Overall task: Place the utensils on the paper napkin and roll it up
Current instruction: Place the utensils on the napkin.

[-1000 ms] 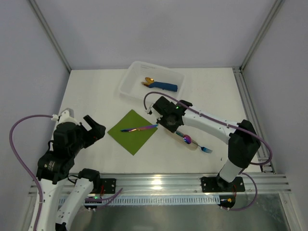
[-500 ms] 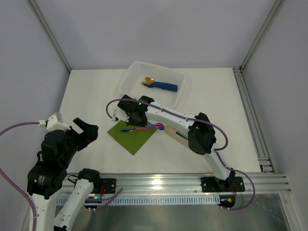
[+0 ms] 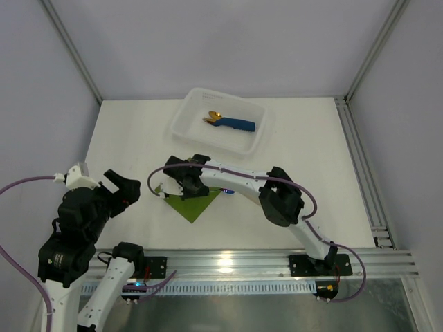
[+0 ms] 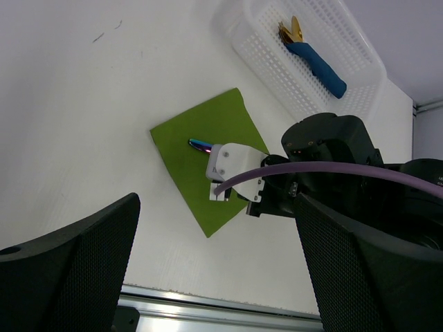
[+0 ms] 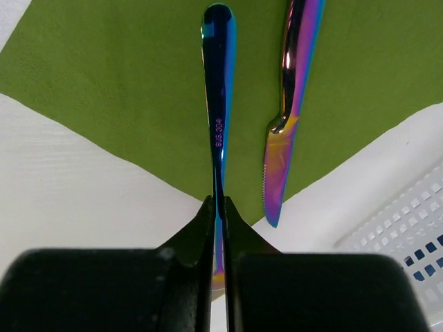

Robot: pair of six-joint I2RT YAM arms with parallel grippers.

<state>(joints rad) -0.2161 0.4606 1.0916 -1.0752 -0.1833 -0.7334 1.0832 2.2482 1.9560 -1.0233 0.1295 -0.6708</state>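
Left arm (image 3: 75, 225) and right arm (image 3: 242, 177) had white links, black joint housings and a purple cable (image 3: 31, 181) each; right gripper (image 5: 219, 206) fingers (image 5: 104, 290) were black.

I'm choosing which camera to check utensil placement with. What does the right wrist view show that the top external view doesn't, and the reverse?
Only the right wrist view: the knife lying on the napkin with its blade tip past the edge, and a second utensil pinched by its handle in the shut right end effector. Only the top view: the open left end effector off to the left, apart from the napkin, and the blue roll with gold cutlery in the basket. Both: napkin, white table and basket, though the wrist view catches only its corner.
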